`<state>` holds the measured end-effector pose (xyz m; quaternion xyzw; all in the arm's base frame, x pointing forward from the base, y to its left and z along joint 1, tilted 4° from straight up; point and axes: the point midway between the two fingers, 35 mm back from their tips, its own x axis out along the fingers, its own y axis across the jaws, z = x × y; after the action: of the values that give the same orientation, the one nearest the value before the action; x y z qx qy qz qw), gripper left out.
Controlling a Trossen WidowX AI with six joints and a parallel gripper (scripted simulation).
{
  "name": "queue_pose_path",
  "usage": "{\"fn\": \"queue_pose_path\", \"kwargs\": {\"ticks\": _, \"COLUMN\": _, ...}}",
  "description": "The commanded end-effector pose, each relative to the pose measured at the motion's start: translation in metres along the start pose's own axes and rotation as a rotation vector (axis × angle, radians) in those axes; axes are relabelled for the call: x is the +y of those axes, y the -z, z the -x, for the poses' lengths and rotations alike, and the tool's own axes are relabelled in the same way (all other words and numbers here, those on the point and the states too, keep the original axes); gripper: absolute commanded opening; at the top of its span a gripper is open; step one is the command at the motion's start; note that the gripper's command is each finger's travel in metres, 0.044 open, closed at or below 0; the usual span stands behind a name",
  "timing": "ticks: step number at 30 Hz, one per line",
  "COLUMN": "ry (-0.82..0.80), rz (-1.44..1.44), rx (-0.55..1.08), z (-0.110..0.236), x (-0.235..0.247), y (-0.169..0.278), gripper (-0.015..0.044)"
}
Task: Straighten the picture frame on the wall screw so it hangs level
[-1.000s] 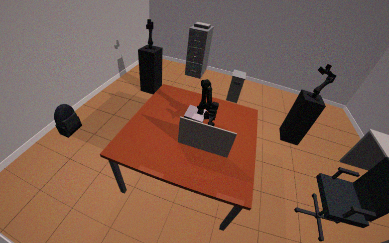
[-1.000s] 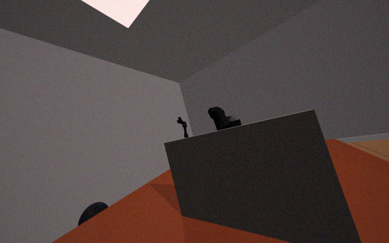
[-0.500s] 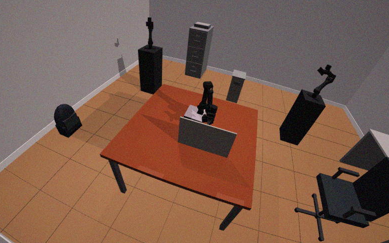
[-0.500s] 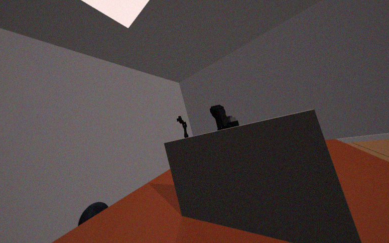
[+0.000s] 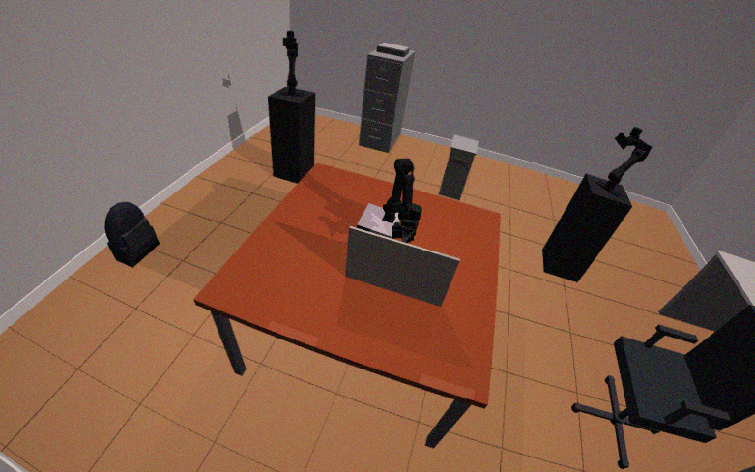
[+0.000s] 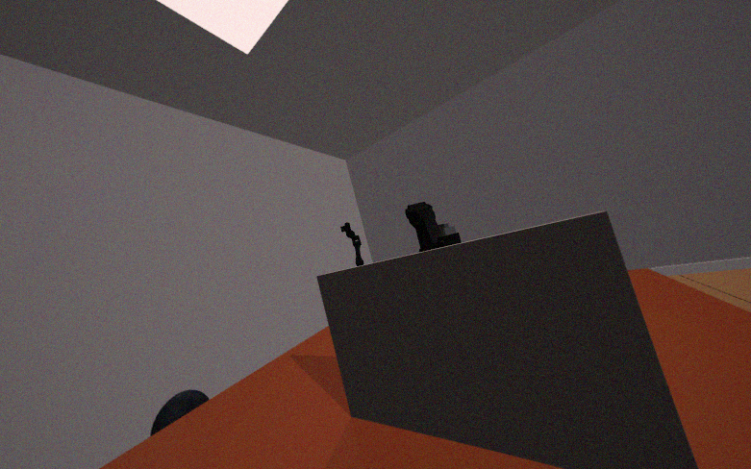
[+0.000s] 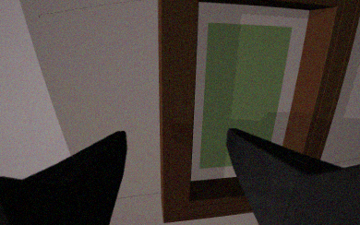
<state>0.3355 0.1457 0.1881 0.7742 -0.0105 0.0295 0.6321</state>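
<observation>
In the wrist view the picture frame (image 7: 174,69) has a brown wooden border, a white mat and a green picture. It hangs on the pale wall panel (image 7: 96,69) and looks slightly tilted. My gripper (image 7: 177,137) (image 5: 406,232) is open. Its two dark fingers stand either side of one long bar of the frame, close to the frame's face, and do not press on it. In the top and exterior views the grey panel (image 5: 397,269) (image 6: 483,337) shows its back and hides the frame. Only the top of my arm (image 6: 424,224) rises above it. The screw is hidden.
The panel stands on a red table (image 5: 286,275), with my arm's base behind it. On the floor around the table are two black pedestals (image 5: 291,140) (image 5: 585,234) carrying camera arms, a filing cabinet (image 5: 386,100), a small bin (image 5: 457,166) and an office chair (image 5: 690,381).
</observation>
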Motion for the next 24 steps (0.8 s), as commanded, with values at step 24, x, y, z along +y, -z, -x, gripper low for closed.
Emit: {"fn": "queue_pose_path", "kwargs": {"ticks": 24, "ry": -0.001, "rz": -0.003, "rx": 0.001, "z": -0.036, "x": 0.000, "y": 0.000, "gripper": 0.0260}}
